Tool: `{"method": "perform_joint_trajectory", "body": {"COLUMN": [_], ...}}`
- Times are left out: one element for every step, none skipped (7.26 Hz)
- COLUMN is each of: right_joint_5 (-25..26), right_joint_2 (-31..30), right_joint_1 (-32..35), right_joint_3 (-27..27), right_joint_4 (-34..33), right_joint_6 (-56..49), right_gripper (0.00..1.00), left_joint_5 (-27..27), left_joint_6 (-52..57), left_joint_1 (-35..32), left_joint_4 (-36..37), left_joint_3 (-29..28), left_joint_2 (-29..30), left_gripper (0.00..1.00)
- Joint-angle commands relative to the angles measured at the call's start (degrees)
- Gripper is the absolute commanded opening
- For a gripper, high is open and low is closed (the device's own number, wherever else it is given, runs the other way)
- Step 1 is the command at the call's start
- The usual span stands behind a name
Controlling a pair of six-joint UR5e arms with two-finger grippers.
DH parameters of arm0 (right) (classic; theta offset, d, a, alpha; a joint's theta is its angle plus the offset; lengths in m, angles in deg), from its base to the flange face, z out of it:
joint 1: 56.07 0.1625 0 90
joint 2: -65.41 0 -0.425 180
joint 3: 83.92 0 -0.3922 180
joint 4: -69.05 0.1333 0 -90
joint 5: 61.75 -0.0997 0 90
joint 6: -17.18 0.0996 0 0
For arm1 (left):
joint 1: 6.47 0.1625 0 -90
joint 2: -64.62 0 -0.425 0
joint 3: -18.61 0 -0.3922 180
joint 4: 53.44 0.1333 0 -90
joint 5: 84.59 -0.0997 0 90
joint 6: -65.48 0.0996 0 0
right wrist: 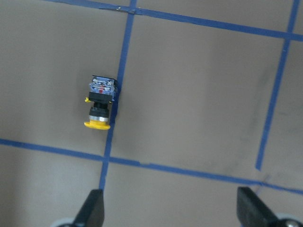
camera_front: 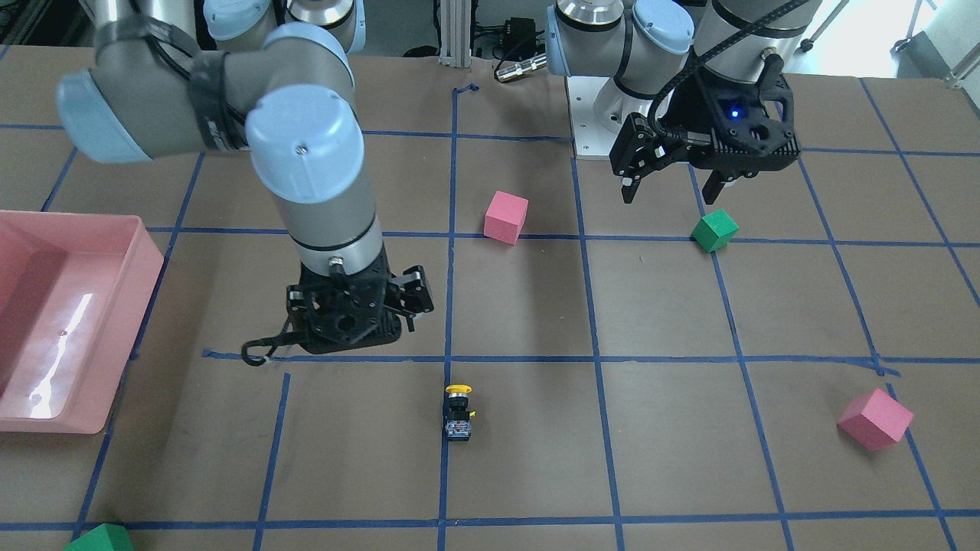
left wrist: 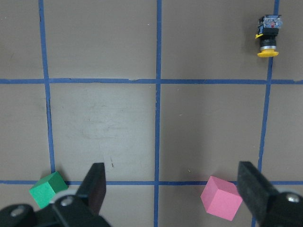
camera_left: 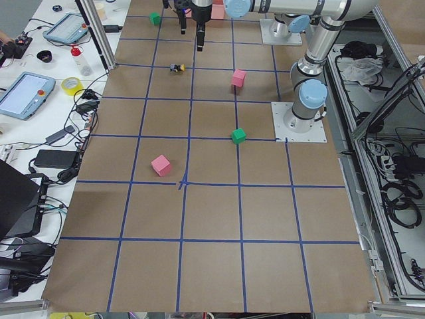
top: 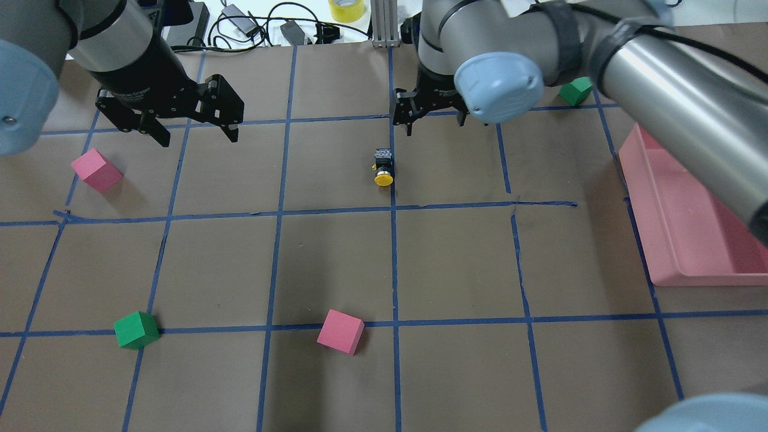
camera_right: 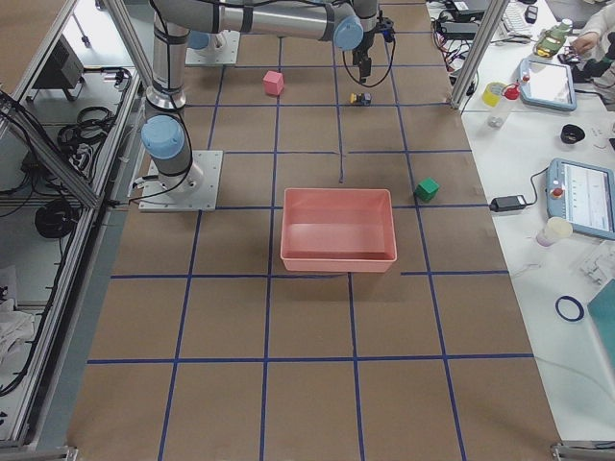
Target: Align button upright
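Note:
The button [top: 383, 167] lies on its side on a blue tape line, its yellow cap towards the robot and its grey base away. It also shows in the front view [camera_front: 458, 413], the right wrist view [right wrist: 100, 104] and the left wrist view [left wrist: 268, 35]. My right gripper [top: 433, 118] hovers open and empty just beyond the button and a little to its right; it also shows in the right wrist view [right wrist: 170, 213] and the front view [camera_front: 348, 321]. My left gripper [top: 195, 135] hangs open and empty far to the button's left, as the left wrist view [left wrist: 173, 189] also shows.
A pink tray [top: 636, 174] stands at the right edge. Pink cubes [top: 96, 170] [top: 340, 332] and green cubes [top: 136, 330] [top: 575, 90] are scattered over the brown table with its blue tape grid. Cables and a tape roll lie beyond the far edge.

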Motion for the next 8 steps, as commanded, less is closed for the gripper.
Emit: {"method": "perform_joint_trajectory", "body": {"right_joint_5": [0.53, 0.8, 0.72, 0.54, 1.06, 1.15, 1.07, -0.06], "right_joint_2": [-10.65, -11.38, -12.35, -12.01, -12.0, -12.27, -12.27, -12.62], "right_joint_1": [-6.18, -6.73, -6.73, -6.9, -7.52, -8.13, -9.09, -8.84], "right_joint_3": [-0.04, 0.04, -0.04, -0.04, -0.04, -0.13, -0.13, -0.04], "right_joint_4": [12.76, 13.85, 14.03, 14.38, 14.21, 15.0, 15.35, 15.44], "right_joint_6": [-0.37, -0.89, -0.98, -1.07, -1.07, -1.16, -1.33, -0.64], "right_gripper": [1.0, 1.0, 1.0, 1.0, 1.0, 1.0, 1.0, 1.0], "left_joint_5": [0.0, 0.0, 0.0, 0.0, 0.0, 0.0, 0.0, 0.0], "left_joint_6": [0.0, 0.0, 0.0, 0.0, 0.0, 0.0, 0.0, 0.0], "left_joint_1": [0.0, 0.0, 0.0, 0.0, 0.0, 0.0, -0.09, 0.0], "left_joint_4": [0.0, 0.0, 0.0, 0.09, 0.09, 0.09, 0.18, 0.18], "left_joint_3": [0.11, -0.07, 0.11, -0.07, 0.02, -0.24, -0.07, -0.07], "left_joint_2": [-0.09, 0.17, -0.18, 0.17, 0.0, 0.26, 0.08, 0.17], "left_gripper": [1.0, 1.0, 1.0, 1.0, 1.0, 1.0, 1.0, 1.0]}}
